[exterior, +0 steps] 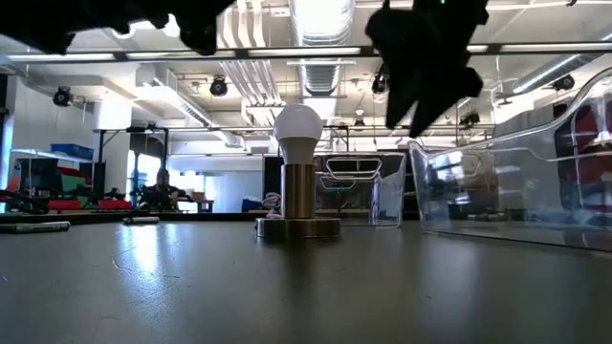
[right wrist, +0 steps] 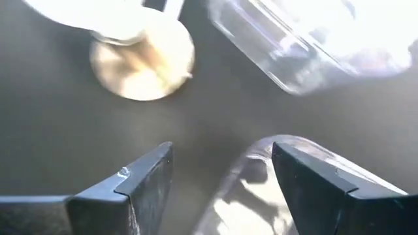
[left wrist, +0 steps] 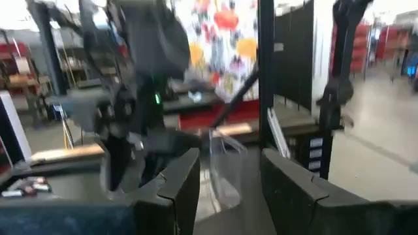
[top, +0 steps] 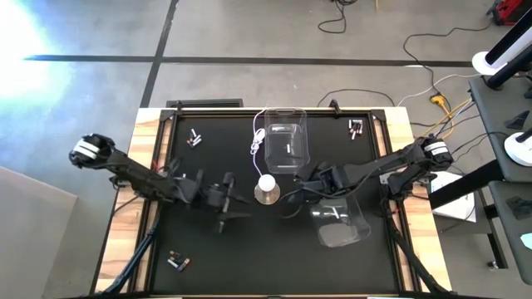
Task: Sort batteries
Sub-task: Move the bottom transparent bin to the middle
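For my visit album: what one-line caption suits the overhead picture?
Two robot arms meet over a black table between two clear bins, beside a small lamp, with batteries scattered near the corners.

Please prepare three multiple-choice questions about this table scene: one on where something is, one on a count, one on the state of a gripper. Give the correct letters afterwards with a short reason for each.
1. Where does the small lamp with the round white bulb stand?
A. Near the table's middle, between the two grippers
B. Inside a clear bin
C. At a table corner

2. How many clear plastic bins are on the table?
A. One
B. Two
C. Four

3. How do the fingers of the right gripper stand?
A. Closed on a battery
B. Closed on the white cable
C. Apart, holding nothing

Answers:
1. A: the high view shows it between the left gripper and the right gripper.
2. B: one bin lies at the far middle, another bin near the right arm.
3. C: the right wrist view shows a clear gap between the fingers, over the bin's rim.
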Robot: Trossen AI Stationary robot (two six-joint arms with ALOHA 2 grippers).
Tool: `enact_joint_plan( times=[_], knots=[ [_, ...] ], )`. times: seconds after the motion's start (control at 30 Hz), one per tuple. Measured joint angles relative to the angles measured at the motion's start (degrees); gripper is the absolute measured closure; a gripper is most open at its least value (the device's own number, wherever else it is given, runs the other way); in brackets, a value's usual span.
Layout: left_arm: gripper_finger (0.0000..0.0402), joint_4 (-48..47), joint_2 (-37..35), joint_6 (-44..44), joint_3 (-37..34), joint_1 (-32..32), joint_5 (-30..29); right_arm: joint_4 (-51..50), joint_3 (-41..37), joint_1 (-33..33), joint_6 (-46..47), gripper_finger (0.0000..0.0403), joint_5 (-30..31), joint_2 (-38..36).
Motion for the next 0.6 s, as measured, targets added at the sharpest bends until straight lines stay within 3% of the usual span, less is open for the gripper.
enact_joint_plan(
  times=[0.1, 0.3, 0.47, 0.6],
  knots=[
    [0.0263, -2.89, 4.31, 0.21, 5.0, 0.0, 0.0, -0.44, 0.07, 1.96, -2.98, 0.0143, -0.09, -0.76],
    [0.0263, -3.5, 12.93, 1.68, 12.62, 0.46, 0.7, -12.67, 0.07, 9.12, -0.95, 0.0138, -0.18, -3.91],
    [0.0263, -9.83, 19.94, 1.73, 21.37, 3.24, 7.91, -16.58, -0.42, 17.34, -3.12, 0.0142, -1.49, -5.69],
    [0.0263, -16.56, 24.47, 3.73, 29.22, 5.56, 12.34, -16.65, -0.44, 21.11, -2.92, 0.0152, -7.54, -5.86]
  ],
)
